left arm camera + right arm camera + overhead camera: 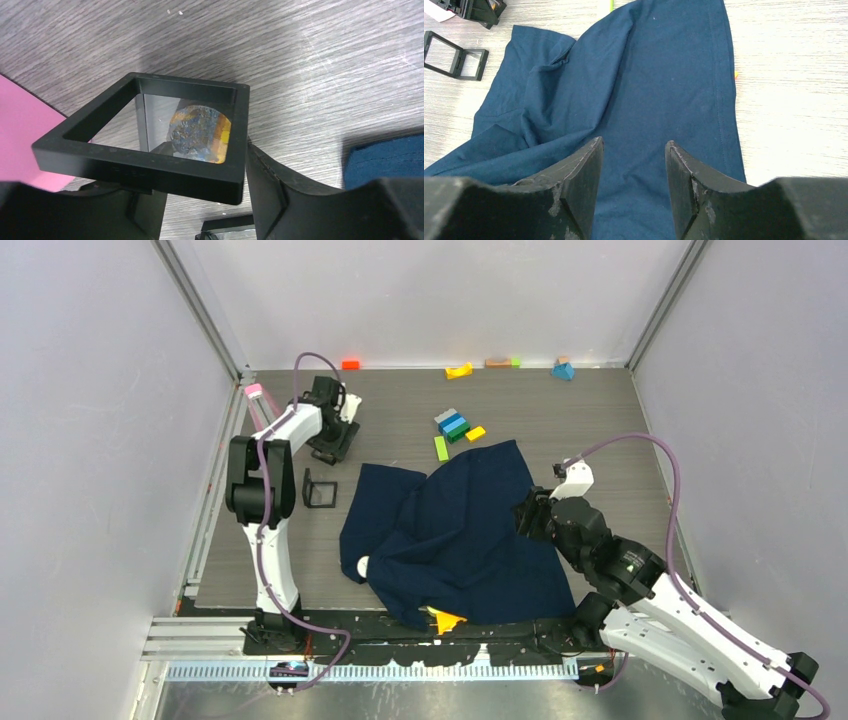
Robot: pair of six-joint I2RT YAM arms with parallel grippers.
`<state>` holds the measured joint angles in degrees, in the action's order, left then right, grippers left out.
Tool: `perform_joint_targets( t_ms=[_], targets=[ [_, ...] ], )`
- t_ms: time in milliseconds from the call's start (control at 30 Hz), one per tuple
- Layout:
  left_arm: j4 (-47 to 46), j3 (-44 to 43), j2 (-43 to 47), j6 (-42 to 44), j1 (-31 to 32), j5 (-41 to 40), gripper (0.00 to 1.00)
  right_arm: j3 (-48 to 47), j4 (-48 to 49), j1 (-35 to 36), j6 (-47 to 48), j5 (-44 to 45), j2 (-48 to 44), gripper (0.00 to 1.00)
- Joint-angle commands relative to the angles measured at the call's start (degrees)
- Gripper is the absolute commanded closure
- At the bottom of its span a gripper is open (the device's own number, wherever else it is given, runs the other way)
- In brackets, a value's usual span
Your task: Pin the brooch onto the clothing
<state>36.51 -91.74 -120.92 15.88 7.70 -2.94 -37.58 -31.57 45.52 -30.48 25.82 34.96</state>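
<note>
The brooch (pixel 200 132), a round orange-gold badge, sits inside a black square display case (pixel 150 170) at the table's back left. My left gripper (pixel 335 438) (pixel 200 205) is at this case. Its jaws stand apart, the case's raised frame lies over the left finger, and the right finger (pixel 280 190) touches the frame's corner. The clothing (pixel 460 530), a navy T-shirt, lies rumpled mid-table with a white label (pixel 362 566) at its left edge. My right gripper (pixel 527 512) (pixel 634 145) is open and empty well above the shirt (pixel 649 75) near its right side.
A second black case (pixel 320 488) (pixel 454 55) lies open left of the shirt. A yellow wedge (pixel 446 620) sits at the shirt's near edge. Coloured blocks (pixel 455 425) lie behind the shirt, and more line the back wall. A pink pad (pixel 20 135) lies left of the case.
</note>
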Motion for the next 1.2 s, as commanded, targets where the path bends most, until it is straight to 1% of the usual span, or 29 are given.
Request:
perform_joint_targets(
  t_ms=[0, 67, 267, 533, 700, 767, 833, 933, 1033, 1167],
  targets=[
    [-1.3, 2.6, 2.8, 0.8, -0.4, 0.3, 0.46, 0.1, 3.0, -0.3, 0.1, -0.1, 0.8, 0.48],
    [-1.6, 3.2, 3.3, 0.7, -0.4, 0.2, 0.49, 0.0, 3.2, -0.3, 0.1, -0.5, 1.0, 0.5],
    [-2.3, 4.5, 5.2, 0.1, -0.2, 0.5, 0.59, 0.1, 3.8, -0.3, -0.2, -1.7, 1.8, 0.52],
    [-3.4, 6.7, 9.3, -1.0, 0.2, 1.3, 0.63, 0.1, 4.0, -0.3, -0.2, -2.2, 1.9, 0.53],
    [-4.4, 8.1, 11.4, -1.9, 0.2, 1.9, 0.64, 0.1, 4.0, -0.3, 0.0, -2.3, 2.0, 0.54],
    [-4.5, 7.9, 11.4, -2.3, 0.2, 2.1, 0.6, 0.1, 4.0, -0.3, 0.0, -2.3, 2.0, 0.54],
    [-4.2, 7.2, 10.8, -2.6, 0.2, 2.1, 0.52, 0.1, 4.0, -0.3, 0.1, -2.3, 2.0, 0.54],
    [-3.7, 5.7, 9.2, -3.0, 0.2, 2.7, 0.46, 0.2, 4.0, -0.2, 0.2, -2.3, 2.2, 0.54],
    [-3.6, 4.0, 7.5, -3.3, 0.2, 5.1, 0.41, 0.1, 4.0, -0.3, 0.3, -2.4, 2.2, 0.54],
    [-2.8, 1.3, 5.5, -3.4, 0.2, 6.3, 0.39, 0.1, 4.0, -0.3, 0.4, -2.4, 2.4, 0.54]
  ],
)
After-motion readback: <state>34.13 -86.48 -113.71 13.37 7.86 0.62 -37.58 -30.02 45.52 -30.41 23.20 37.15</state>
